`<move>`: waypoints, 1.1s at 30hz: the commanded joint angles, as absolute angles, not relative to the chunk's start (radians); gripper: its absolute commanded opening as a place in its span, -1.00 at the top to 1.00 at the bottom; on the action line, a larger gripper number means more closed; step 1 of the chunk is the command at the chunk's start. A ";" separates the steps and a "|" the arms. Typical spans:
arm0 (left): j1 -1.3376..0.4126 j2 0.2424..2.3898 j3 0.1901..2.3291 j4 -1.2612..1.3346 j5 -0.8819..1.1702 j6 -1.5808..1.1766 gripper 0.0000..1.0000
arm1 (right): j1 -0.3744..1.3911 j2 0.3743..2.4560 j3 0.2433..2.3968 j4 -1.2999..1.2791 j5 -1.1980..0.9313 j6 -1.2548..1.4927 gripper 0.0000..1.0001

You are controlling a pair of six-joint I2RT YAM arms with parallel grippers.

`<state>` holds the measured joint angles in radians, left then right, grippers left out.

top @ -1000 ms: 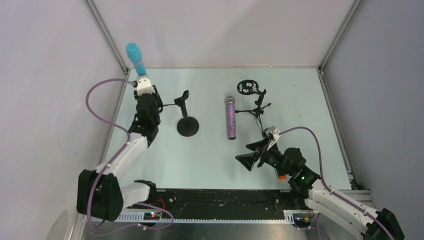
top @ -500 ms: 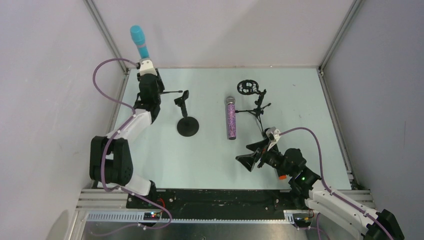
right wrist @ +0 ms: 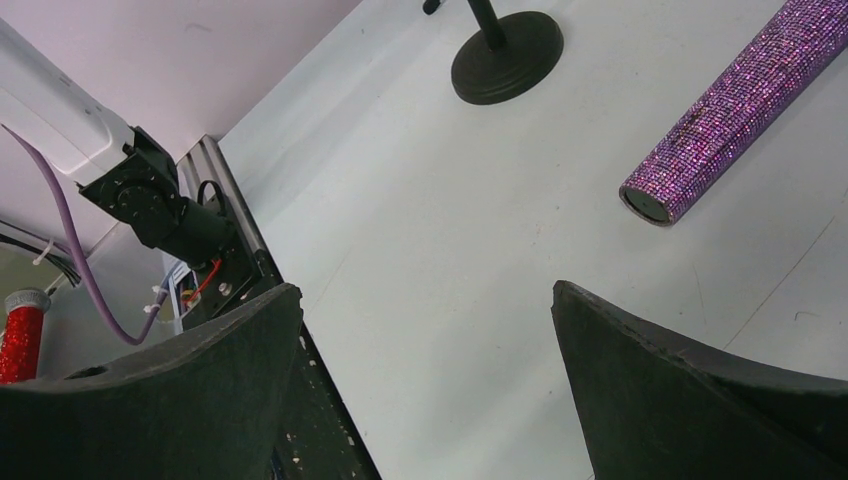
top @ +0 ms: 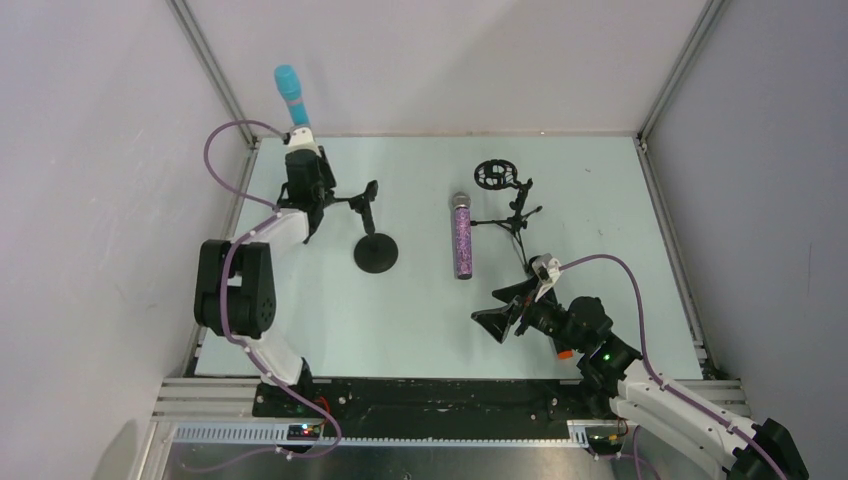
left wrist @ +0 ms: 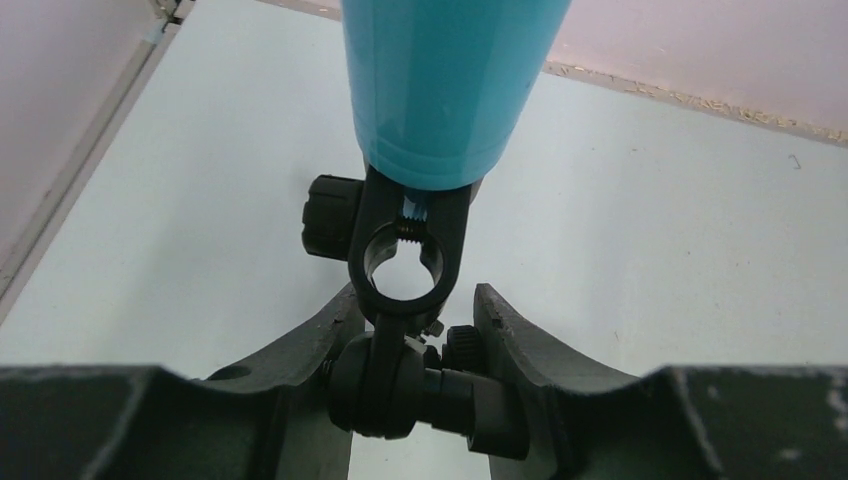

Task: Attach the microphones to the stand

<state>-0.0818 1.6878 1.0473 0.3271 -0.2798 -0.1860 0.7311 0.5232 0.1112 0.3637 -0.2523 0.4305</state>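
Observation:
My left gripper [top: 299, 142] is at the back left, shut on a black clamp joint [left wrist: 400, 385] that carries the light blue microphone [top: 289, 93], which points up. In the left wrist view the blue microphone [left wrist: 450, 90] sits above the clamp's ring [left wrist: 405, 265]. A thin black rod [top: 345, 199] reaches from there towards the clip of the round-base stand [top: 376, 253]. The purple glitter microphone [top: 461, 238] lies mid-table and also shows in the right wrist view [right wrist: 745, 105]. My right gripper [top: 497, 308] is open and empty, as its wrist view [right wrist: 425, 290] shows. An orange end [top: 565, 354] shows beside its wrist.
A black tripod stand with a round shock mount [top: 506, 193] stands right of the purple microphone. Frame posts and walls close in the back left corner [top: 250, 140]. The round stand base also shows in the right wrist view [right wrist: 505, 55].
My left arm has stretched further back and slightly right, carrying the blue microphone down and towards the back wall. The right arm has not moved.

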 commanded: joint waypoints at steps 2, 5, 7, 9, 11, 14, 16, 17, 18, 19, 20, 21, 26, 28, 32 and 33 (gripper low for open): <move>-0.076 1.715 1.115 0.427 -0.248 -0.223 1.00 | 0.729 0.517 0.107 0.383 -0.265 0.448 -1.00; -0.074 1.723 1.128 0.410 -0.231 -0.219 1.00 | 0.729 0.515 0.105 0.383 -0.265 0.454 -1.00; -0.074 1.723 1.128 0.404 -0.234 -0.218 0.98 | 0.728 0.513 0.104 0.382 -0.265 0.455 -1.00; -0.074 1.721 1.128 0.398 -0.235 -0.219 0.85 | 0.728 0.512 0.105 0.382 -0.265 0.456 -1.00; -0.074 1.723 1.131 0.389 -0.230 -0.219 0.62 | 0.728 0.510 0.104 0.380 -0.264 0.457 -1.00; -0.073 1.725 1.138 0.378 -0.217 -0.217 0.25 | 0.729 0.503 0.103 0.375 -0.265 0.458 -1.00; -0.072 1.726 1.141 0.374 -0.212 -0.216 0.02 | 0.728 0.495 0.100 0.373 -0.264 0.460 -1.00; -0.071 1.725 1.141 0.372 -0.213 -0.220 -0.14 | 0.728 0.490 0.099 0.372 -0.263 0.461 -1.00; -0.071 1.725 1.138 0.370 -0.215 -0.226 -0.23 | 0.729 0.488 0.098 0.371 -0.262 0.462 -1.00; -0.070 1.723 1.136 0.370 -0.217 -0.243 -0.35 | 0.729 0.484 0.097 0.369 -0.261 0.462 -1.00; -0.068 1.720 1.133 0.369 -0.215 -0.251 -0.39 | 0.727 0.482 0.096 0.370 -0.261 0.462 -1.00; -0.065 1.719 1.132 0.369 -0.206 -0.266 -0.47 | 0.728 0.479 0.095 0.370 -0.261 0.463 -1.00; -0.050 1.705 1.122 0.369 -0.158 -0.312 -0.64 | 0.728 0.469 0.095 0.359 -0.261 0.463 -1.00; -0.046 1.691 1.114 0.369 -0.148 -0.329 -0.69 | 0.729 0.462 0.095 0.353 -0.261 0.465 -1.00; -0.044 1.657 1.100 0.369 -0.132 -0.355 -0.80 | 0.727 0.454 0.092 0.350 -0.258 0.467 -1.00; -0.044 1.649 1.090 0.369 -0.131 -0.359 -0.83 | 0.726 0.455 0.092 0.350 -0.258 0.468 -0.99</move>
